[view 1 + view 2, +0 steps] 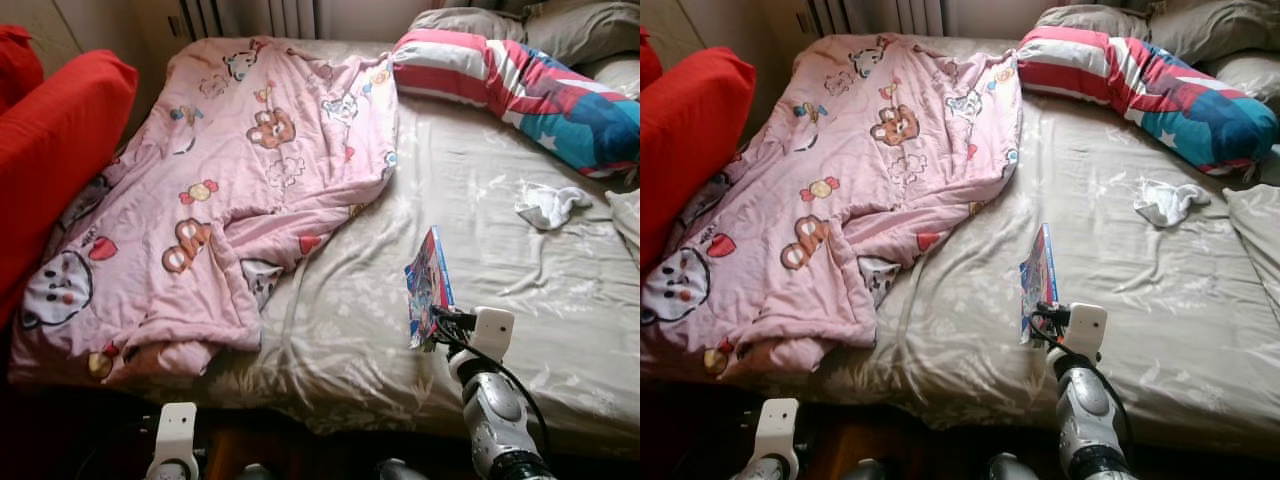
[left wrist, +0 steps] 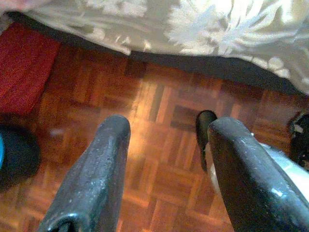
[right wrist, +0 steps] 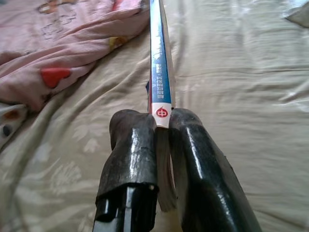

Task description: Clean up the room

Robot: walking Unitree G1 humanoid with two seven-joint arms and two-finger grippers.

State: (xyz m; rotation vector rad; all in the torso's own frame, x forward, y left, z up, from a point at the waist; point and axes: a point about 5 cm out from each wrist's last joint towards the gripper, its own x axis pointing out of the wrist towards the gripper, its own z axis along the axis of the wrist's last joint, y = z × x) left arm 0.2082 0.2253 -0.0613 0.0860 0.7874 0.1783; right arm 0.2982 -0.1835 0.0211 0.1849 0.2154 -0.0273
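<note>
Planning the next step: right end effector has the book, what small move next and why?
Probably carry the book back away from the bed. The right end effector is shut on its spine and holds it on edge above the sheet, with the pink blanket close by. The left end effector hangs open over the floor.

Thin blue-covered book (image 1: 428,287) held upright on edge above the bed sheet (image 1: 520,290), spine pinched in right hand (image 3: 161,140); crumpled white cloth (image 1: 549,205) near pillows.
</note>
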